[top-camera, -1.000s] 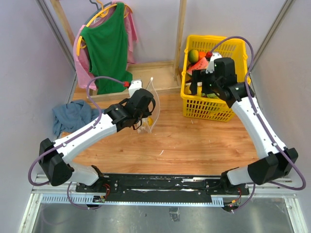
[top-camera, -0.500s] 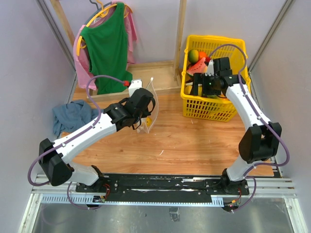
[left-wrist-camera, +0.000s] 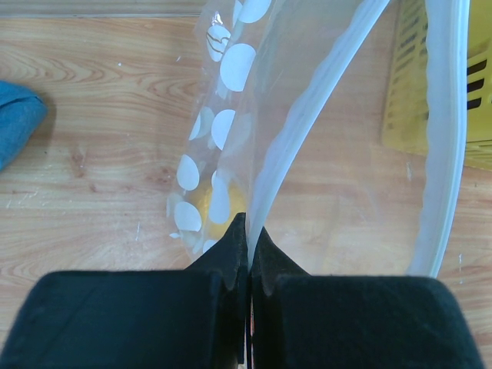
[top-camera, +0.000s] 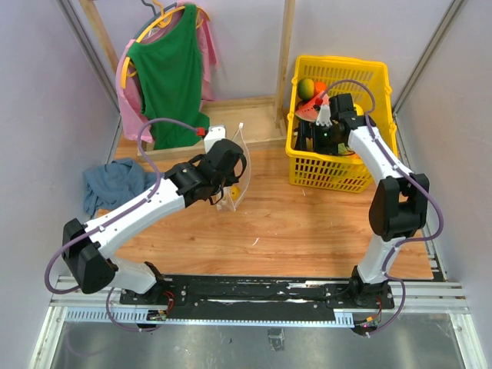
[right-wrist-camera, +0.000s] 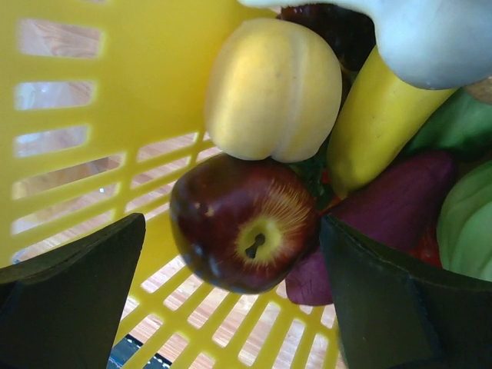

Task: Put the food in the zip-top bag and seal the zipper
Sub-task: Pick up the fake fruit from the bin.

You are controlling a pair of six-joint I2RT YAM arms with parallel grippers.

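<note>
The zip-top bag (top-camera: 241, 157) stood upright on the wooden table (top-camera: 292, 223), left of the yellow basket (top-camera: 338, 181) and apart from it, its mouth gaping toward the far side. The left gripper (left-wrist-camera: 247, 238) had its 2 fingers pressed together on the left edge of the bag's mouth, with the pale zipper (left-wrist-camera: 307, 115) running up out of the pinch and curving round to the right. 1 yellow fruit (left-wrist-camera: 231, 201) showed through the dotted plastic low in the bag.

The rest of the food lay in the basket. The right gripper (right-wrist-camera: 231, 231) hung inside it at the left wall, jaws spread wide and holding nothing, 1 finger on either side of a dark red apple (right-wrist-camera: 242, 234). Touching the apple on its far side sat a yellow round fruit (right-wrist-camera: 273, 88); a banana (right-wrist-camera: 377, 123) and a purple fruit (right-wrist-camera: 384, 207) lay to its right. A mango (top-camera: 307, 87) rested in the far left corner.

A blue cloth (top-camera: 115, 184) lay at the table's left edge.
</note>
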